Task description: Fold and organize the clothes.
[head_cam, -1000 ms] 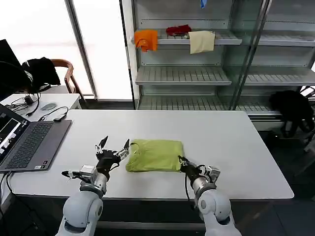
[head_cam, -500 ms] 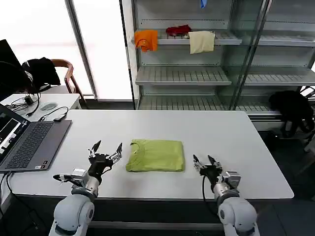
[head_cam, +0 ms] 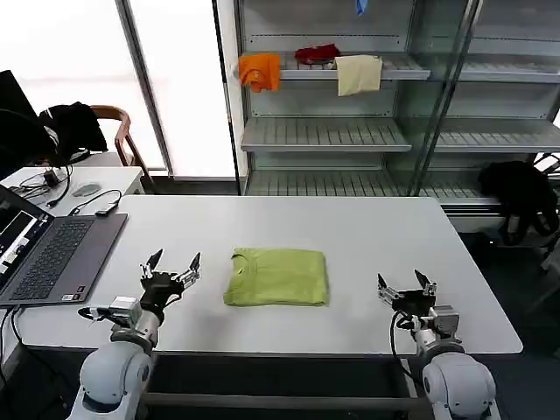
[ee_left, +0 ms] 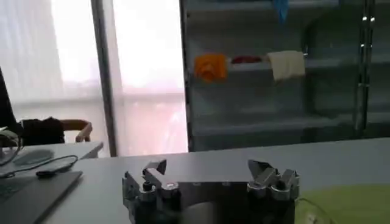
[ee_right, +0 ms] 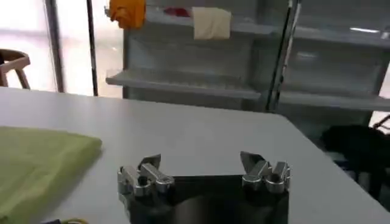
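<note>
Lime T-shirt point(head_cam: 277, 277) lies folded at the middle of the white table point(head_cam: 367, 236), unmoved. Both grippers have drawn away from it: the left gripper point(head_cam: 171, 267) now sits well to its left, the right gripper point(head_cam: 403, 284) well to its right, each with fingers spread and empty.

White table point(head_cam: 385, 236); folded lime T-shirt point(head_cam: 277, 276) lying flat midway between the front and back edges, about midway along; grey laptop point(head_cam: 52, 255) open at the left end, overhanging the edge; rest of surface bare.
</note>
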Available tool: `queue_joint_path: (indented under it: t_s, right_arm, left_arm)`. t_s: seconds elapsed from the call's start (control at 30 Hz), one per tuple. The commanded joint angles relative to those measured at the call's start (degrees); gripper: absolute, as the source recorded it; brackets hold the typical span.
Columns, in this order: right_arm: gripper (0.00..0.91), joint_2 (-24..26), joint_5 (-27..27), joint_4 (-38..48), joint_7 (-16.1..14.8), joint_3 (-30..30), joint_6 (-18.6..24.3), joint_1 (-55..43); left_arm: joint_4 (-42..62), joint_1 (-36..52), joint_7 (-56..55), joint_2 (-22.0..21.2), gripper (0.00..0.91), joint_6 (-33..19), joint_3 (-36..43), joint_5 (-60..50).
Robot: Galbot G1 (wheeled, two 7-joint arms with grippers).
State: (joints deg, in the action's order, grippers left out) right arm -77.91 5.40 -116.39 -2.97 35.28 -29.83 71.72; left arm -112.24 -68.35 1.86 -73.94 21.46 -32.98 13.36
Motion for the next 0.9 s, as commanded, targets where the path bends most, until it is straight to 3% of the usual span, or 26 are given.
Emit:
queue_joint_path:
  t_s: [0.03,0.27,0.4,0.67,0.9]
  right_arm:
    - [0.907,2.6,-6.2,-0.6,-1.7,1.4,-1.9,0.7]
    - [0.907,3.1,-5.9,2.1,-2.0,1.8,-1.2,-0.2]
    - [0.907,3.6,-4.7,2.1,-4.0,2.5,1.5,-0.5]
    - [0.907,4.3,-1.6,2.3,-5.6,2.9,1.7,-0.9]
    - [0.907,4.3,-0.6,3.0,-4.6,2.6,0.6,-1.3]
  left_arm:
    - [1.6,0.3,-0.5,0.8,0.907,0.6,-0.8,0.7]
    - [1.8,0.0,-0.9,1.1,0.907,0.2,-0.8,1.9]
    - [1.9,0.1,-0.7,1.2,0.907,0.2,-0.8,3.8]
    - [2.4,0.2,-0.7,0.5,0.907,-0.2,-0.3,5.2]
    - [2.5,0.3,-0.3,0.0,0.907,0.5,-0.1,7.0]
